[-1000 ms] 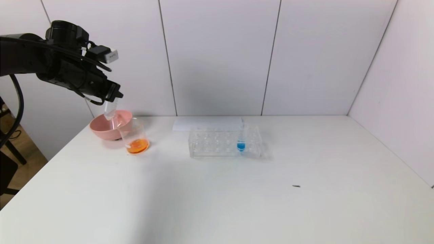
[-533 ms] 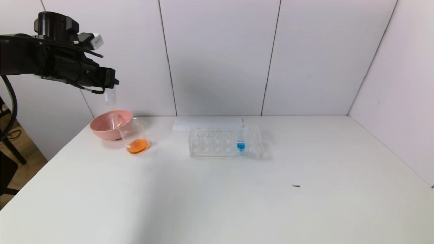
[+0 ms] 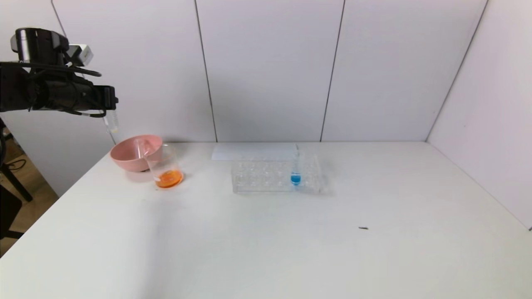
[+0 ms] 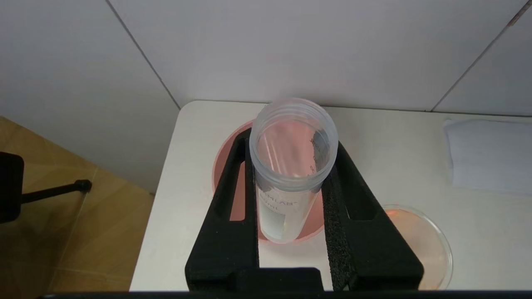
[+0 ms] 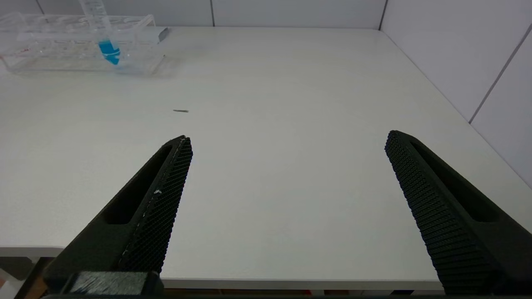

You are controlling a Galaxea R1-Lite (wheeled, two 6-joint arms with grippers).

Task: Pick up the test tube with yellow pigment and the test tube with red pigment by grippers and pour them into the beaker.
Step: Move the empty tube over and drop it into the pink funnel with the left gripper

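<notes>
White tabletop, grey panel wall: at far left the left gripper (image 3: 109, 107), clamped on an emptied test tube (image 4: 291, 166), hangs above the pink bowl (image 3: 124, 160); the beaker (image 3: 165, 168) holds orange liquid. Pouring looks done; discarding the tube likely follows. Right gripper (image 5: 286, 187) idles, spread apart.

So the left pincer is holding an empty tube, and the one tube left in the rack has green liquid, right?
Not quite. The left pincer does hold an empty tube, but the tube in the rack holds blue liquid, not green; the head view shows it.
</notes>
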